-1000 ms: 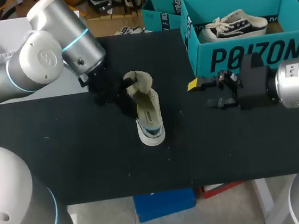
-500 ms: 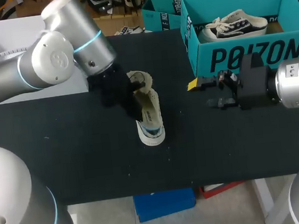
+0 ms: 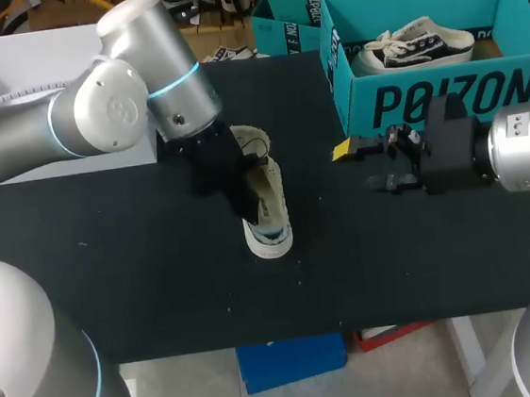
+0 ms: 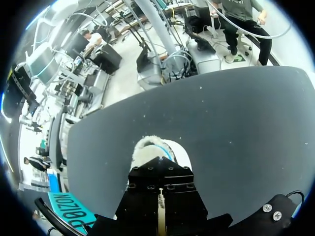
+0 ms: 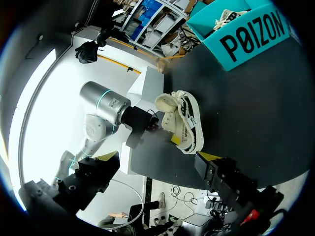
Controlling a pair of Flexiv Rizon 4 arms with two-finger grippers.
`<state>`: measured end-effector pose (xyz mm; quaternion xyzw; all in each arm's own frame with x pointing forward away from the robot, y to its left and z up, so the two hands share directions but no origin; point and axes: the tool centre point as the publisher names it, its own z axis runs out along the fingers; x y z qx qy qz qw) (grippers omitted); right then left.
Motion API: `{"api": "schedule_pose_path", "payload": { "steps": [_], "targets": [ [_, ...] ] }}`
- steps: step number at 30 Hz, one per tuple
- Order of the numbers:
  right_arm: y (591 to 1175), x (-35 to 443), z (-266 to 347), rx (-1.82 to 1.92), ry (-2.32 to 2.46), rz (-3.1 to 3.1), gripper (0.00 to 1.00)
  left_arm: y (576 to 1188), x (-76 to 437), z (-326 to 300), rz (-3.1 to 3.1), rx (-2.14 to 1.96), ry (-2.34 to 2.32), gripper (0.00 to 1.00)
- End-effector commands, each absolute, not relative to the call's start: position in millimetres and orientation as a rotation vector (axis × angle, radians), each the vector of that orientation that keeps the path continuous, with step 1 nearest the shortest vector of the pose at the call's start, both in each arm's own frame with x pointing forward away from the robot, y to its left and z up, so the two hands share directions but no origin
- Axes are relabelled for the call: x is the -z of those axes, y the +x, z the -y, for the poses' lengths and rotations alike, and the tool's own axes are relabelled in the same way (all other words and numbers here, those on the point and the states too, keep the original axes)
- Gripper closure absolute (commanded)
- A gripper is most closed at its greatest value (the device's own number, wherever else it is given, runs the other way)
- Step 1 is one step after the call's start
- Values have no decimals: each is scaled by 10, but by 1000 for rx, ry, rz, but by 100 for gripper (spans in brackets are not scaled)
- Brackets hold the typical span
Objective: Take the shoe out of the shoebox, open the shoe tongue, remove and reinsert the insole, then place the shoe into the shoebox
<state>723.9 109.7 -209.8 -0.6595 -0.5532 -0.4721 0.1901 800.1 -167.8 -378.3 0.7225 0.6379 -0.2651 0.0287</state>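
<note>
A cream shoe lies on the black table, heel toward the front edge. My left gripper is down on the shoe's left side near its opening, fingers shut. Whether they pinch any part of the shoe is hidden. In the left wrist view the shoe's fuzzy collar shows just ahead of the gripper. The teal shoebox stands at the back right with a black-and-white sneaker inside. My right gripper hovers open in front of the box. From the right wrist, the shoe lies ahead of that gripper.
A white box sits at the back left beside my left arm. A second teal box stands behind the shoebox. Bare black table stretches along the front and between the shoe and my right gripper.
My left arm has swung to the right, bringing its gripper from beside the shoe's toe to over its opening. The shoe and my right arm have stayed put.
</note>
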Motion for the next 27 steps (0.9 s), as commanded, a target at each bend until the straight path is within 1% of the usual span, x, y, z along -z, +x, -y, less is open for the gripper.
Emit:
{"api": "schedule_pose_path", "payload": {
  "steps": [1,12,19,27],
  "targets": [
    [7244,2098,-1099,1326,-1853,1554,0,8010,3856,1754,-1972,796,2256,100],
    [7244,2098,-1099,1326,-1853,1554,0,7988,3942,1882,-1944,759,2307,100],
    [7244,2098,-1099,1326,-1853,1554,0,8076,3686,1863,-1918,720,2271,100],
    [7244,2098,-1099,1326,-1853,1554,0,8007,3463,1725,-1912,643,2278,100]
  ]
}}
